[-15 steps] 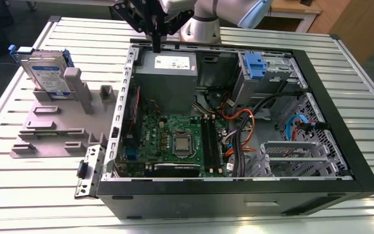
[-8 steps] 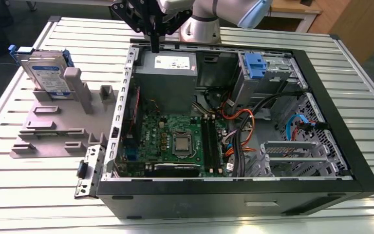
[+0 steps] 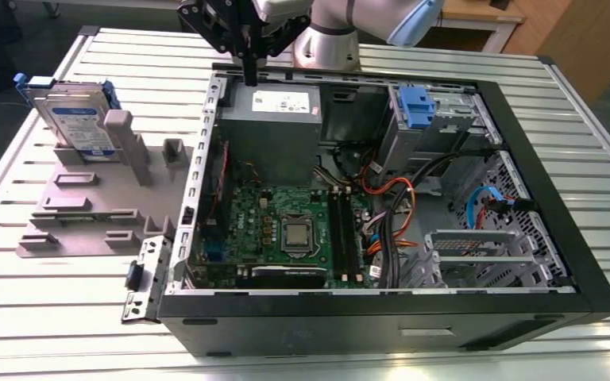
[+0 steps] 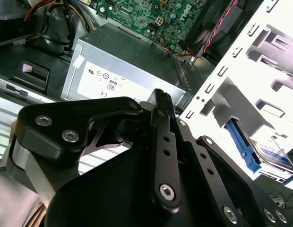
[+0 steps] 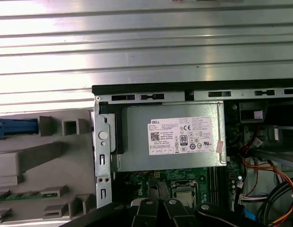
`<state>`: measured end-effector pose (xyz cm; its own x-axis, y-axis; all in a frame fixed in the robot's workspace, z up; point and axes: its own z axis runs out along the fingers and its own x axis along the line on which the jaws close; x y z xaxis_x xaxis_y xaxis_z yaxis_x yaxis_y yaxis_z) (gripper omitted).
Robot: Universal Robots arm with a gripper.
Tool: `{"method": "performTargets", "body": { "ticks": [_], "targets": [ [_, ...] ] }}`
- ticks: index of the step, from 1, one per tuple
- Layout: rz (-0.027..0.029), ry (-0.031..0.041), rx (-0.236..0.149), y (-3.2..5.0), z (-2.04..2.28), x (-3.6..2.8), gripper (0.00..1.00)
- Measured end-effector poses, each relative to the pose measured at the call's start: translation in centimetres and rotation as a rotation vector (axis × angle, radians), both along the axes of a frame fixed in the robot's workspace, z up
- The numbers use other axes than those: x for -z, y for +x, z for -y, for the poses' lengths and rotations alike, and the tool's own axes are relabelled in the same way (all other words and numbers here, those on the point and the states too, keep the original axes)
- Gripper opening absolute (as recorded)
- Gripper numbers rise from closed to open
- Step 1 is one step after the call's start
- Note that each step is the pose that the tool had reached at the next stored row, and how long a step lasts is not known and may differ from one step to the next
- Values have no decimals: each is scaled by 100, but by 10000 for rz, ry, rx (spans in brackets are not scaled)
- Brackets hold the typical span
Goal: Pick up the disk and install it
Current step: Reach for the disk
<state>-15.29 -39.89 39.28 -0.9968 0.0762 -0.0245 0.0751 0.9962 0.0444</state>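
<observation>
The disk (image 3: 72, 119), a flat silver hard drive in blue plastic rails, stands in a grey slotted stand (image 3: 83, 206), well aside from the black gripper (image 3: 250, 78). The gripper is closed and empty above the open black computer case (image 3: 390, 325). Crossing low risks striking the case's rim.

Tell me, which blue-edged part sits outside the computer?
The disk, upright in the grey stand on the exterior view's left; the blue clip sits inside the case.

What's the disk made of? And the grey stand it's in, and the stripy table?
The disk looks like silvery metal with a papery white-and-blue label and blue plastic rails. The stand is probably plastic: dull grey, with moulded-looking blocks and slots. The table is likely metal: ribbed, pale, catching the light.
</observation>
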Motion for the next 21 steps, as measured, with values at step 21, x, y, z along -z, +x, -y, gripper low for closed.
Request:
{"method": "performTargets", "body": {
  "ticks": [21],
  "targets": [
    [0, 0, 0, -78, 0, 0, 11]
  ]
}}
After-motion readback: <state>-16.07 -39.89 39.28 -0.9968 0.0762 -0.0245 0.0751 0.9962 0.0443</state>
